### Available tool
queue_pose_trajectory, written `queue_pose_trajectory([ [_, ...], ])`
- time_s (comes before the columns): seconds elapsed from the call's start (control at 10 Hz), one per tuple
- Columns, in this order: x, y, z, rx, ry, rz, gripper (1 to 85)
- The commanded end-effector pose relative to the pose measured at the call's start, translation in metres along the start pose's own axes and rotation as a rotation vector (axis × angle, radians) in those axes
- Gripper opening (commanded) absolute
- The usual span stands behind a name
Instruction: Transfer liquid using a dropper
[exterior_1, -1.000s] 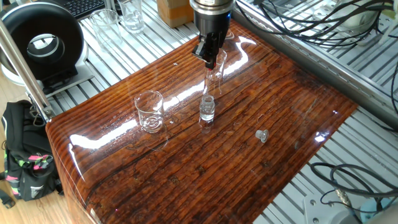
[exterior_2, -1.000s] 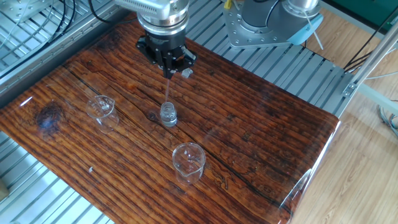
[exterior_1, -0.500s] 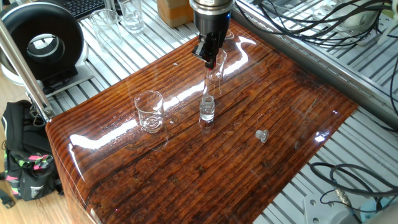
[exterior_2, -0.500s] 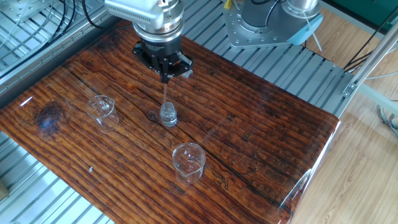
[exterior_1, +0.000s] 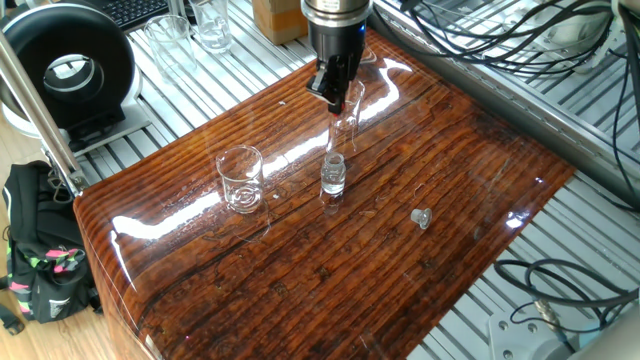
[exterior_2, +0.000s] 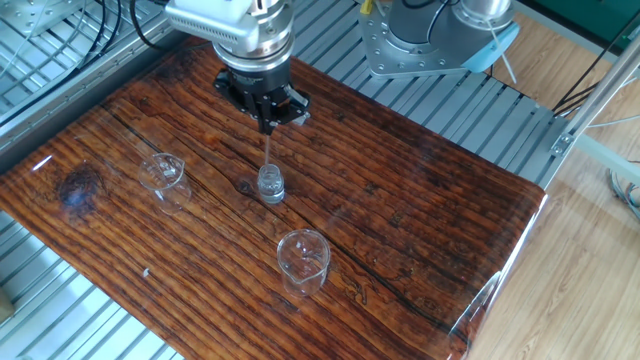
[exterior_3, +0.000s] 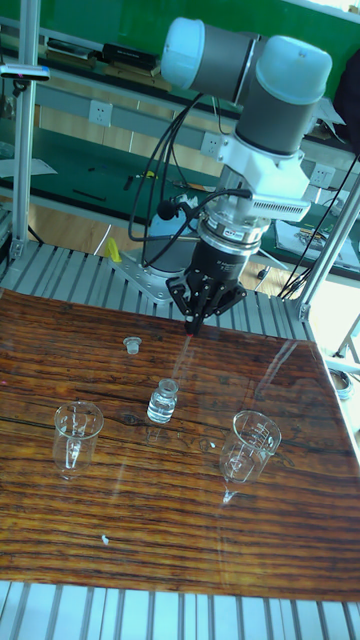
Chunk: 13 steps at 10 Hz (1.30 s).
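Observation:
My gripper (exterior_1: 331, 88) (exterior_2: 268, 120) (exterior_3: 196, 322) hangs above the wooden table, shut on the top of the dropper (exterior_1: 333, 135) (exterior_2: 267, 150). The thin clear tube points straight down. Its bulb is hidden between the fingers. The tip reaches the mouth of a small clear vial (exterior_1: 333, 176) (exterior_2: 270, 185) (exterior_3: 163, 401) standing upright right under the gripper. The liquid is too clear to make out in the vial or the tube.
Two clear beakers stand on the table: one (exterior_1: 240, 179) (exterior_2: 303, 262) (exterior_3: 77, 428) beside the vial, the other (exterior_1: 349, 104) (exterior_2: 163, 172) (exterior_3: 250, 440) on its opposite side. A small cap (exterior_1: 421, 217) (exterior_3: 130, 345) lies apart. Cables and metal rails border the wooden top (exterior_1: 300, 280).
The gripper has shifted slightly with the dropper and sunk a little. The tube still hangs over the vial. Nothing else moved.

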<state>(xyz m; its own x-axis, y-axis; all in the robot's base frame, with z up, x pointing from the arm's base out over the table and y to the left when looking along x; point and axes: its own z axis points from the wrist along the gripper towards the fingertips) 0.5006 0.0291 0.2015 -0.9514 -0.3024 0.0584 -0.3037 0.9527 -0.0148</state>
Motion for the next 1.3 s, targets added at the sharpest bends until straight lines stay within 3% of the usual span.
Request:
queue_pose_trajectory([
  [0.0, 0.0, 0.003, 0.001, -0.019, 0.008, 0.004, 1.7],
  [1.2, -0.003, -0.005, 0.018, -0.031, 0.041, -0.004, 1.7],
])
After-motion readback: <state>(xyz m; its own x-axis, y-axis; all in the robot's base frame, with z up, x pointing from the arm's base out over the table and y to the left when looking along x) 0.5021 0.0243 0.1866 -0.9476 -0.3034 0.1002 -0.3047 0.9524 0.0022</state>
